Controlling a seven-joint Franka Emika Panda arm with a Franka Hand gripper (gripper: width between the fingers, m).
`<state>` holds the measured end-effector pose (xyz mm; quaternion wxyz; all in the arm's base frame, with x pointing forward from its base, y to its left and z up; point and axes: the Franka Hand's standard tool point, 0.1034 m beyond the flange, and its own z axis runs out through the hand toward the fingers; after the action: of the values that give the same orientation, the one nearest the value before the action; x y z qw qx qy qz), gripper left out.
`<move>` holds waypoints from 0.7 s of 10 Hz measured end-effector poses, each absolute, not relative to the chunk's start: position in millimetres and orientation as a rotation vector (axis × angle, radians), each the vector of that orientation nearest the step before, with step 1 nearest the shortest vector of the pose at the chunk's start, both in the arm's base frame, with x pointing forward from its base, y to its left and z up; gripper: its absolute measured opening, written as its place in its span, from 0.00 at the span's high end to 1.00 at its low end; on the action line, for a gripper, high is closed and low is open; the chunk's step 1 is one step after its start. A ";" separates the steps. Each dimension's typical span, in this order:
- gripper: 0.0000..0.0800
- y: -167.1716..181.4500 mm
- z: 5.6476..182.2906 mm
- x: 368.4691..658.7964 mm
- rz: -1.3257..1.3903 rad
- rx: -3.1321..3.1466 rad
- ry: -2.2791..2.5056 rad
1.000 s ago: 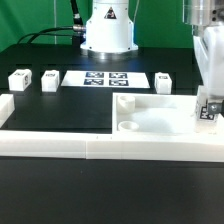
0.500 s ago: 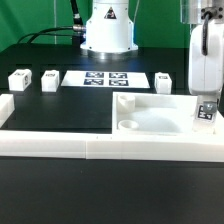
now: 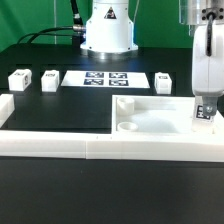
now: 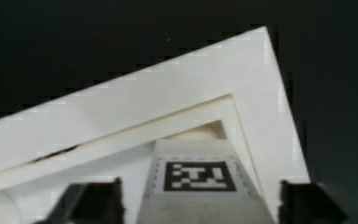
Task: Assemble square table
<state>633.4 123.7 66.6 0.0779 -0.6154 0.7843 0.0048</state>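
Observation:
The square table's white slab [image 3: 150, 115] lies at the exterior view's right, inside the border bars. My gripper [image 3: 204, 104] hangs over its right corner, astride a white tagged leg [image 3: 203, 115] that stands upright on the slab. In the wrist view the leg [image 4: 199, 178] sits between my black fingers [image 4: 91, 200], with a thin gap on each side, so the gripper [image 4: 197, 205] is open. Below it the slab's corner [image 4: 158, 100] shows. Three more leg blocks [image 3: 17, 79], [image 3: 49, 77], [image 3: 164, 81] lie at the back.
The marker board [image 3: 105, 77] lies at the back middle, before the robot base [image 3: 107, 30]. A long white border bar [image 3: 60, 140] runs along the front, and a short one [image 3: 5, 108] stands at the exterior view's left.
My jaws have spread away from the leg. The gripper has turned slightly over the slab's corner. The leg stays upright there.

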 end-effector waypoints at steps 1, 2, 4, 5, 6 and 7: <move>0.30 126.5 65.0 632.0 -0.065 -2.002 2.168; 0.21 130.2 64.5 624.3 -0.084 -2.144 2.029; 0.19 129.9 64.9 624.5 -0.117 -2.319 1.831; 0.19 129.6 64.7 624.5 -0.130 -2.405 1.723; 0.19 129.6 64.6 624.4 -0.132 -2.425 1.696; 0.19 127.4 64.6 624.9 -0.150 -2.525 1.554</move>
<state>624.9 127.4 64.6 0.0862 -0.8474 0.5215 -0.0503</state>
